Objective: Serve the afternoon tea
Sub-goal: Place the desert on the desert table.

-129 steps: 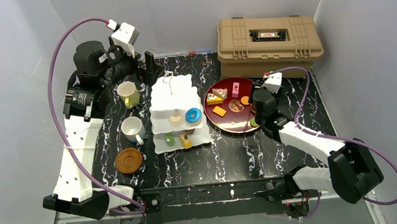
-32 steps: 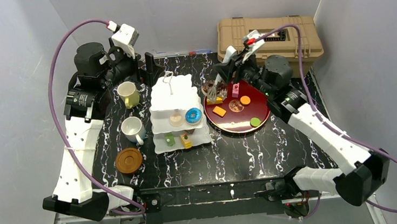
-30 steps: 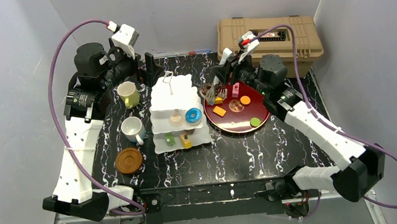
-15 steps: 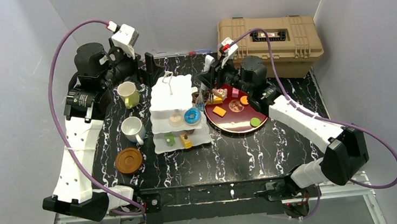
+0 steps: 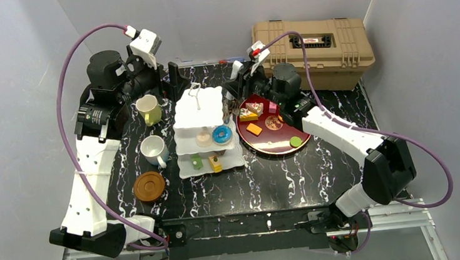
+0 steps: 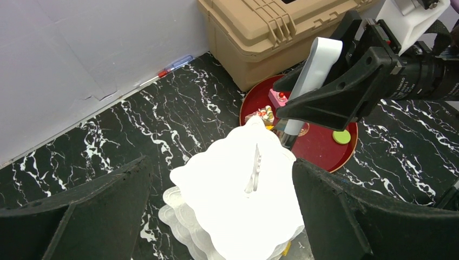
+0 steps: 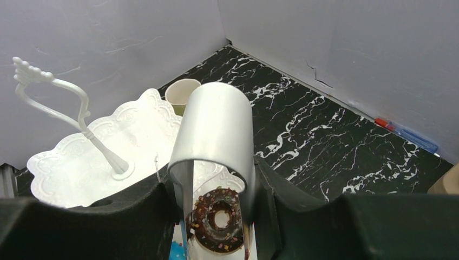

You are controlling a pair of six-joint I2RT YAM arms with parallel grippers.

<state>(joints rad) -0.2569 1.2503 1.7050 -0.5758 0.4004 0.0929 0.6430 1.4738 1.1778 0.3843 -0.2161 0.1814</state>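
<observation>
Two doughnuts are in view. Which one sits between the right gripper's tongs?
The chocolate doughnut with sprinkles, between the tongs held by the right gripper; the blue doughnut lies on the cake stand's middle tier.

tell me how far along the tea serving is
Done: the white three-tier scalloped cake stand carries a blue donut. In hand: the right claw holds tongs with a chocolate sprinkled donut beside it. Left: toy pastries on the round red plate; the white mug sits off the brown round coasters.

Table point(image 5: 282, 176): black marble with white veins
Cake stand point(image 5: 203, 107) point(image 5: 232, 108): just left of right gripper
Red tray point(image 5: 278, 139): just right of it
Tan case point(image 5: 311, 50): behind, rightward
Yellow-green mug point(image 5: 148, 109), white mug point(image 5: 153, 150): left, beyond stand
Coaster point(image 5: 149, 186): far left, nearer
</observation>
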